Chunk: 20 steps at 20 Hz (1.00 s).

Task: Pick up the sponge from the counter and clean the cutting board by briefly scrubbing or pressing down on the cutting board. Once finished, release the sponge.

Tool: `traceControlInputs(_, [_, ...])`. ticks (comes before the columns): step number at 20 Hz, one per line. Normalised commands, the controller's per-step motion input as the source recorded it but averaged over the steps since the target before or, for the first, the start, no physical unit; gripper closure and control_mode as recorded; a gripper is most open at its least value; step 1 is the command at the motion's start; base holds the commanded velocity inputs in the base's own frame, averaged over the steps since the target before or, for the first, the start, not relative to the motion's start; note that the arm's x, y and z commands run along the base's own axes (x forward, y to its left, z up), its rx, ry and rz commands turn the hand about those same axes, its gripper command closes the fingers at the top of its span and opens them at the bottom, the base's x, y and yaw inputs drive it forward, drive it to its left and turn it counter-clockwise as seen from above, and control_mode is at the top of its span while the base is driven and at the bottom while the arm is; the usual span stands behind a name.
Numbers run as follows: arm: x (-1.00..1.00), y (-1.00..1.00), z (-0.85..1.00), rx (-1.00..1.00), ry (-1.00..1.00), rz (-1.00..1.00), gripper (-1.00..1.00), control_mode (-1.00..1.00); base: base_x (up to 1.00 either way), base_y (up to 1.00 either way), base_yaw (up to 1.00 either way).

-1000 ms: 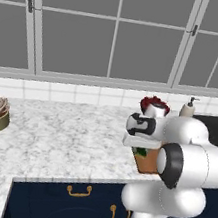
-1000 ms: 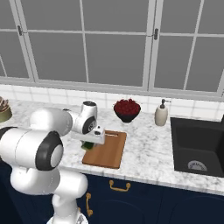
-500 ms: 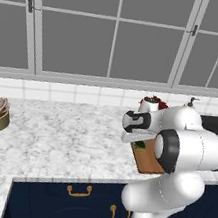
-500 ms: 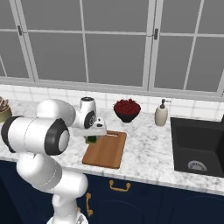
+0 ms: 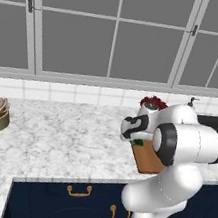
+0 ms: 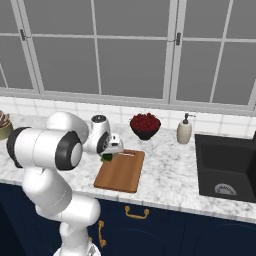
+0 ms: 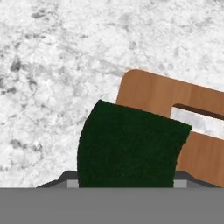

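We logged the two-finger gripper (image 6: 108, 152) closed on the small rectangular sponge with the dark green scrubbing layer (image 7: 129, 146); in the hand view that green face lay toward the camera between the fingers with their tips showing on either side. The sponge was held in the air, clear of the white-and-grey marbled stone counter (image 5: 64, 144), over the slot-handle end of the flat reddish-brown wooden cutting board (image 6: 120, 171). In the right base view the gripper hung just above the board's far left corner, by the slot.

We judged the step in hand to be the carry onto the board, with the scrub not yet begun. To do it well we noted:
- Move the hand further in over the bare wood, away from the slot and the corner, so the whole sponge face lands on wood and not half on stone.
- Come straight down and keep the sponge flat; a tilted sponge would touch with one edge only.
- Press lightly and briefly. The board lay loose on the counter and could slide under a hard sideways stroke.
- Hold the grip firm until the press is done, then open the fingers.
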Motion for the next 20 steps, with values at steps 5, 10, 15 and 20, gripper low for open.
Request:
traceControlInputs(5, [0.05,-0.17,-0.21,0.00,0.00,0.00,1.00,-1.00,0.00,0.00,0.00])
traceControlInputs(10, [0.12,-0.24,-0.16,0.00,0.00,0.00,1.00,-1.00,0.00,0.00,0.00])
traceControlInputs(15, [0.08,-0.36,-0.06,-0.03,-0.03,0.00,1.00,-1.00,0.00,0.00,0.00])
traceControlInputs(20, [0.00,-0.56,0.00,0.00,-0.06,0.00,1.00,-1.00,0.00,0.00,0.00])
